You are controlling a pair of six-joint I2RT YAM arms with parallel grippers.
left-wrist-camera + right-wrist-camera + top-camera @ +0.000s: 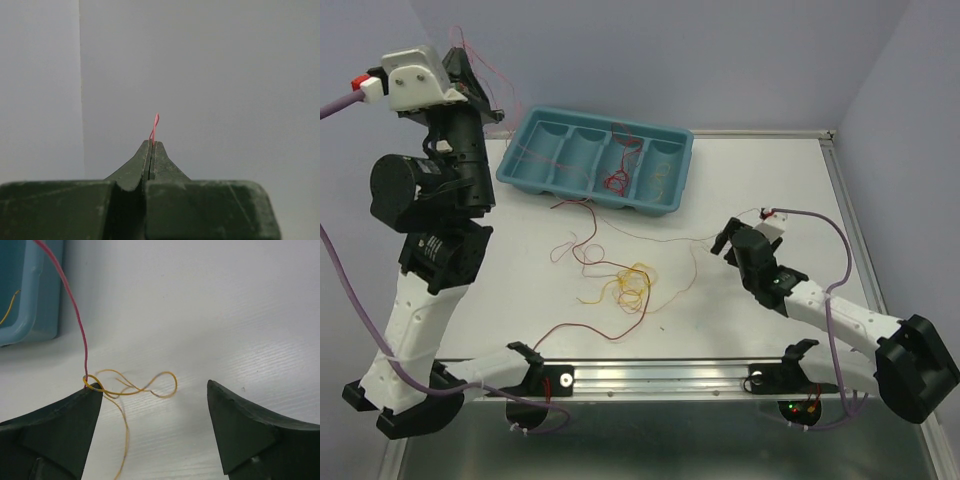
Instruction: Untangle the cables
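The left gripper (pixel 465 65) is raised high above the far left side of the table (pixel 770 180). Its fingers (pixel 165 170) are pressed together on a hair-thin pink wire (pixel 155 122), and a short doubled loop of it pokes out just beyond the fingertips. In the top view, faint pink strands trail from those fingers down toward the blue tray (pixel 610 118).

The right gripper (pixel 728 240) sits low over the table with its fingers spread wide and nothing pinched between them. In the right wrist view a red wire (pixel 75 315) comes down from ahead of the fingers and meets the tip of one finger (pixel 75 410), where a yellow wire (pixel 165 377) crosses it. The yellow wire lies in a flat figure-eight loop on the table just ahead of the gap, nearer that finger than the other, and its tail runs back alongside the same finger. Whether the two wires are hooked on the tip or only touch it cannot be told.

The main tangle of cables (pixel 630 285), yellow, orange and red, lies on the table between the two grippers, well apart from both sets of fingers. Beyond it, a red bundle (pixel 617 180) and a yellow strand (pixel 662 175) lie in neighbouring compartments of the tray
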